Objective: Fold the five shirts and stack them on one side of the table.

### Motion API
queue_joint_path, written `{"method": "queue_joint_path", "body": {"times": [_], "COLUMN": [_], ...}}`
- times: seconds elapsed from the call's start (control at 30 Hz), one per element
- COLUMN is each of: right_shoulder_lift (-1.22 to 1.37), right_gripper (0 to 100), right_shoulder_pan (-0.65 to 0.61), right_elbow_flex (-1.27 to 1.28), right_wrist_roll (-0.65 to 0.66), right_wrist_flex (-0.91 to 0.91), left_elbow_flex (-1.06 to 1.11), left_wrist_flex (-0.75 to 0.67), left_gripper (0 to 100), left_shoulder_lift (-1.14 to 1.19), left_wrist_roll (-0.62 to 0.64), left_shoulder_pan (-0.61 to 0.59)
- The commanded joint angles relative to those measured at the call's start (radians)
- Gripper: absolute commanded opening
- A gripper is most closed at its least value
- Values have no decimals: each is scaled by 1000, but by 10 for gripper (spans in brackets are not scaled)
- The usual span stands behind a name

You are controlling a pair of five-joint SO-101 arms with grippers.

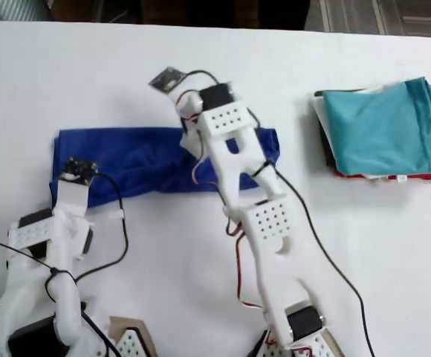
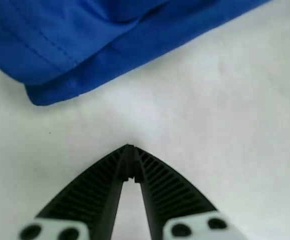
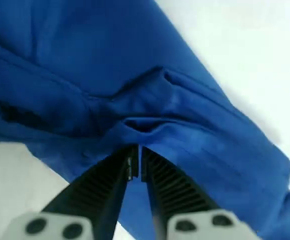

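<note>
On the table (image 1: 67,67), your right gripper (image 3: 138,152) pinches the half-folded blue shirt (image 1: 137,160) and your left gripper (image 2: 129,150) sits closed beside it; the crosswise fold likely comes next.

The white table (image 1: 89,67) carries a blue shirt (image 1: 141,167), folded into a long band near the middle. Well apart, at the right side, lies 1 stack of folded shirts (image 1: 383,130), a teal one on top.

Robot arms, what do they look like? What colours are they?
The left arm and right arm are chunky white plastic with dotted hole panels, black motors and black and red cables. The left gripper and right gripper have black ribbed fingers tapering to points.
</note>
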Motion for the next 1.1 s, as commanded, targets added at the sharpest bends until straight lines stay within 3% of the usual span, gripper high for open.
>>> {"method": "queue_joint_path", "body": {"times": [0.0, 0.27, 0.47, 0.7, 0.83, 1.07], "right_shoulder_lift": [8, 81, -36, -171, -145, -30], "right_gripper": [20, 20, 20, 20, 20, 20], "right_shoulder_pan": [-28, -10, 39, 219, 292, 314], "right_elbow_flex": [-35, -40, -41, -35, -29, -40], "right_wrist_roll": [-8, -6, 0, 0, 0, 0], "right_wrist_flex": [-82, -246, -101, -31, 5, -2], "left_elbow_flex": [1, 1, 1, 1, 1, -1], "left_wrist_flex": [-12, -12, -12, -12, -12, -12], "left_gripper": [28, 28, 28, 28, 28, 28], "left_shoulder_lift": [-28, -28, -28, -28, -28, -28], "left_wrist_roll": [5, 5, 5, 5, 5, 5], "left_shoulder_pan": [-9, -9, -9, -9, -9, -9]}}
